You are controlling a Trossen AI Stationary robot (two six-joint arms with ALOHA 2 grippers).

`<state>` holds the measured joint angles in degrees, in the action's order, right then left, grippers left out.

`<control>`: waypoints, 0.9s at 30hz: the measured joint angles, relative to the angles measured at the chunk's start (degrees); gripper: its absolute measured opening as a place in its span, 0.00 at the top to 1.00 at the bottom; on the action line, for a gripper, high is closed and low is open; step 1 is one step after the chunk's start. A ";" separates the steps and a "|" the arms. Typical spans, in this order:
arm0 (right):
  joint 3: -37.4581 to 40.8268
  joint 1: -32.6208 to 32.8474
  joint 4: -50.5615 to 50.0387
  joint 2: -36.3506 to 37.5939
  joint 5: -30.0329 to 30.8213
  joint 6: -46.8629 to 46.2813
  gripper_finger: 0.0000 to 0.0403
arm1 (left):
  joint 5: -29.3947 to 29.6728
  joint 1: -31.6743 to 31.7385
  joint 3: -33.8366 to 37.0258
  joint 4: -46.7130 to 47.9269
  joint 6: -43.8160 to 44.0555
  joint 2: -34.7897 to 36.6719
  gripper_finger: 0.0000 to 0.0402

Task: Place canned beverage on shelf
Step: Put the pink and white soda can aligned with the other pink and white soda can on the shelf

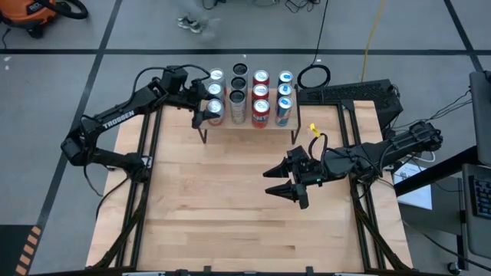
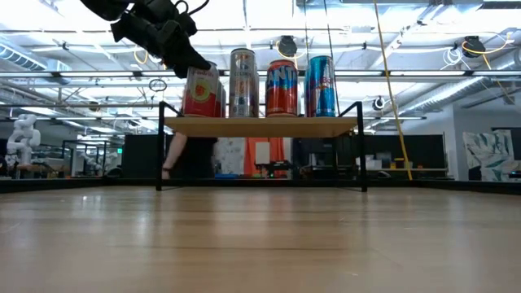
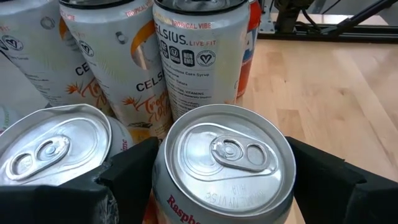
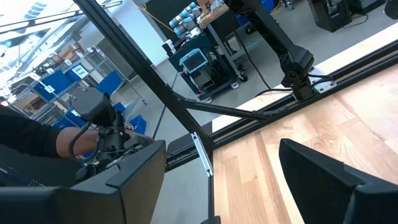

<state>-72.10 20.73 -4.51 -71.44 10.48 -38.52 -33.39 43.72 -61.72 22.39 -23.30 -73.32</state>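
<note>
The shelf [image 1: 247, 127] stands at the table's far edge, its light wooden board [image 2: 260, 126] on thin black legs. Several cans stand on it in rows. My left gripper [image 1: 205, 113] is at the shelf's near left corner, shut on a red-and-white can with a silver top [image 3: 224, 155]. That can stands on the board in the low view [image 2: 202, 94]. My right gripper [image 1: 290, 185] hovers open and empty over the table's right middle, and also shows in its own wrist view [image 4: 224, 180]. My left gripper holds the can by its upper side wall [image 3: 163, 186], just under the rim, pinched between the two fingers [image 3: 130, 171]. The fingers slant down at it from the table's left side. The can stands upright with its bottom on the shelf board.
White Celsius cans [image 3: 193, 56] stand close behind the held can, and another silver-topped can [image 3: 50, 149] stands right beside it. Silver, red and blue cans [image 2: 281, 85] fill the rest of the shelf. Bare tabletop [image 1: 215, 199] lies in front of the shelf. A person's hand [image 4: 68, 140] shows beyond the table.
</note>
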 joint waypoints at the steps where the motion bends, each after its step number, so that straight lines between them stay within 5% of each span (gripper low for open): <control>1: 0.00 0.00 0.00 0.00 0.00 0.00 0.28 | 0.01 0.00 -0.01 0.08 -0.01 0.00 0.22; 27: 0.00 0.00 0.00 0.00 -0.02 0.24 0.28 | 0.92 -0.35 -0.51 1.25 0.47 0.76 0.09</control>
<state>-72.10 20.73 -4.51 -71.44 10.46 -38.28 -32.47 43.38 -62.23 23.64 -22.83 -72.56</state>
